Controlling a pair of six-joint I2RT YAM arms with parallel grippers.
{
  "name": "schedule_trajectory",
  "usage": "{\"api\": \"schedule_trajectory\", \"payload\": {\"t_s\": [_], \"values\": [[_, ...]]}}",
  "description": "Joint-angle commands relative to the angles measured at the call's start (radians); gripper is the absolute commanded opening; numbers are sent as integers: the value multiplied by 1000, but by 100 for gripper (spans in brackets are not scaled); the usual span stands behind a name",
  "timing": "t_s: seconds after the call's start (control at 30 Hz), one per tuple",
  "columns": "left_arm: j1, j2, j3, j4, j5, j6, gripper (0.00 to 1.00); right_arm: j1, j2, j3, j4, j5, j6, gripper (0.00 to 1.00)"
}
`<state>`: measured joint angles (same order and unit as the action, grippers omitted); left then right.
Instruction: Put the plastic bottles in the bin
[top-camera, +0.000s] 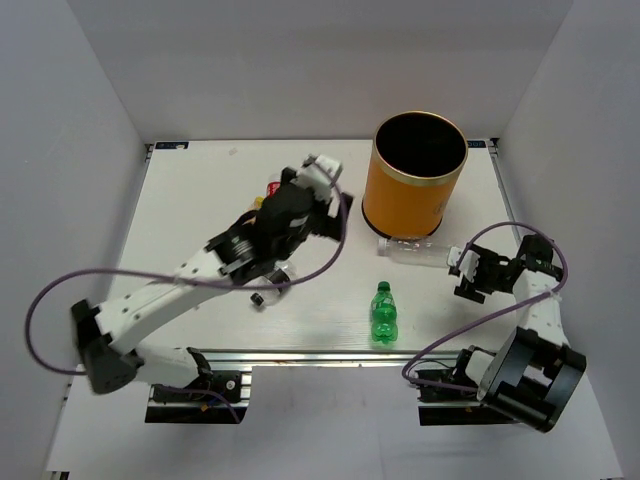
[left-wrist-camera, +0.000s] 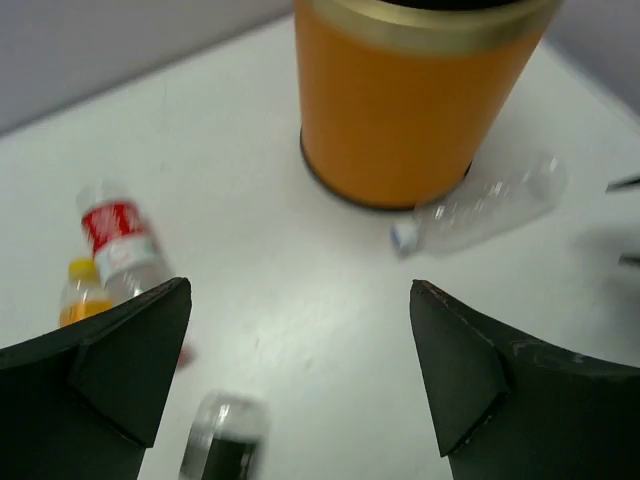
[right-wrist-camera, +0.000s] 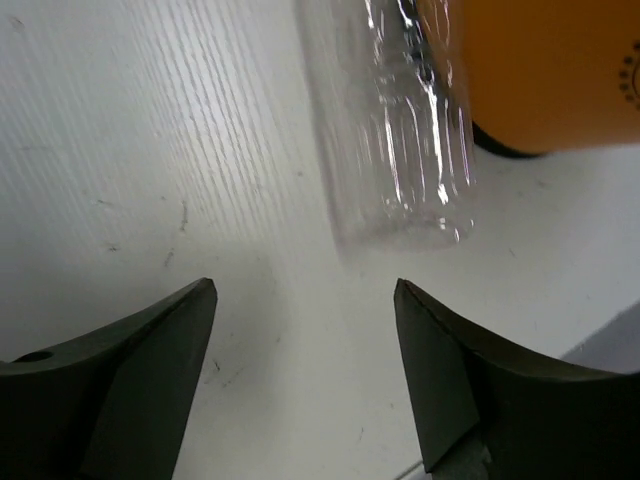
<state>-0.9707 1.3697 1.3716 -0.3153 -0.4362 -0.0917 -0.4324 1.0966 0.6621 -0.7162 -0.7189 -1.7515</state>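
The orange bin (top-camera: 415, 175) stands at the back right and also shows in the left wrist view (left-wrist-camera: 400, 100). A clear bottle (top-camera: 410, 249) lies at its foot, seen too in the left wrist view (left-wrist-camera: 480, 210) and in the right wrist view (right-wrist-camera: 400, 130). A green bottle (top-camera: 383, 312) lies near the front edge. My left gripper (top-camera: 330, 185) is open and empty above the table (left-wrist-camera: 300, 290). A red-labelled bottle (left-wrist-camera: 120, 240), a yellow-orange bottle (left-wrist-camera: 80, 295) and a dark bottle (left-wrist-camera: 225, 440) lie by it. My right gripper (top-camera: 460, 272) is open, just short of the clear bottle's base (right-wrist-camera: 305, 290).
White walls close the table on three sides. A metal rail (top-camera: 300, 355) runs along the front edge. The left arm (top-camera: 200, 270) stretches over the bottles at the middle left and hides part of them. Purple cables loop beside both arms.
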Motion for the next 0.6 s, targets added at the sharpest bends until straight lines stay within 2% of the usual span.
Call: {"api": "schedule_trajectory", "payload": {"t_s": [0.0,0.03,0.13,0.23,0.37,0.47,0.57], "values": [[-3,-125,-202,-85,10,-56,100,1,70,73,-160,-167,-368,79],[-3,-174,-260,-100,-37,-46,100,9,74,82,-138,-181,-326,81],[-3,-199,-310,-168,-93,-37,100,33,106,88,-33,-182,-281,85],[-3,-199,-310,-257,-69,-49,100,73,118,65,58,-149,-229,90],[-3,-199,-335,-257,-50,-28,100,116,146,19,222,-64,-168,90],[-3,-199,-344,-246,-3,-19,100,138,213,51,288,-44,-85,90],[-3,-199,-353,-246,-3,-19,100,153,282,83,339,5,-71,90]]}}
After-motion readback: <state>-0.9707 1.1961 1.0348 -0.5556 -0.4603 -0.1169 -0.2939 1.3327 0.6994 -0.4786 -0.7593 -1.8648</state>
